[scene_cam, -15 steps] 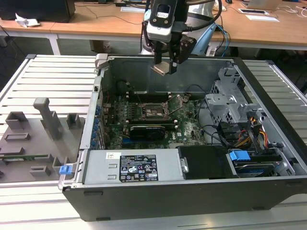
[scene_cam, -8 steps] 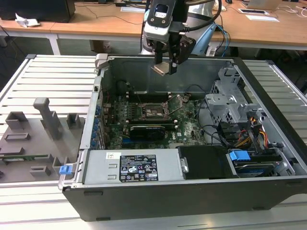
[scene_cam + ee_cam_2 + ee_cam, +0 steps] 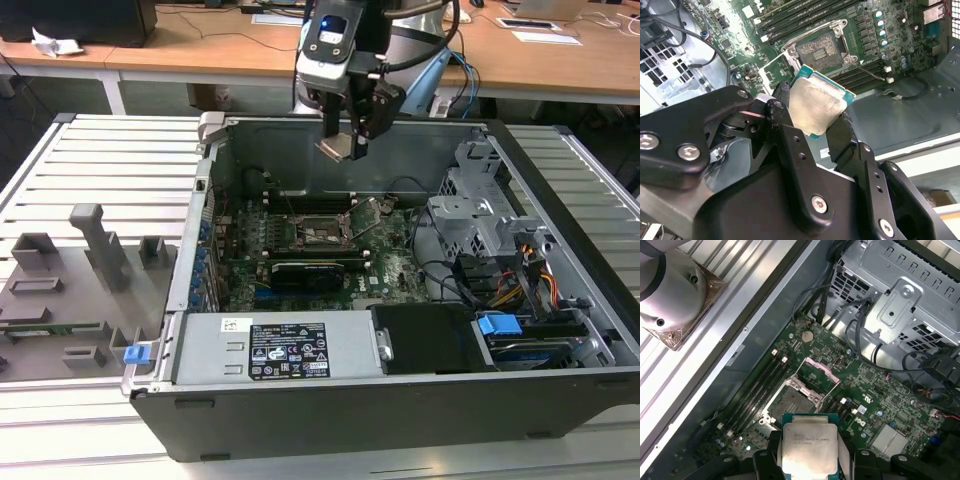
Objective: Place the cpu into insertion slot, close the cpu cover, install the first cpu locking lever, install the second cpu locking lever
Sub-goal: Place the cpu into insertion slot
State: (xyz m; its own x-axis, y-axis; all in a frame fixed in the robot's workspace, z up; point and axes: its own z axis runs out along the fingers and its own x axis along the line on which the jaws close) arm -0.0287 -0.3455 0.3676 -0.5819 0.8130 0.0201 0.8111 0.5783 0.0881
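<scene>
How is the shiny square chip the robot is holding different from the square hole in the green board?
The cpu has a pale silvery top; the insertion slot is dark inside with a metal rim. The cpu hangs in the air, pinched between the jaws; the insertion slot sits fixed in the green board below it. The cpu looks solid and flat; the insertion slot is an open, empty hollow. Both are square.

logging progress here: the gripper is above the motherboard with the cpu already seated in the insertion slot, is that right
Not quite. The gripper is above the motherboard, but the cpu is not seated: the gripper holds it, and the insertion slot beneath lies bare, as the first wrist view shows.
</scene>
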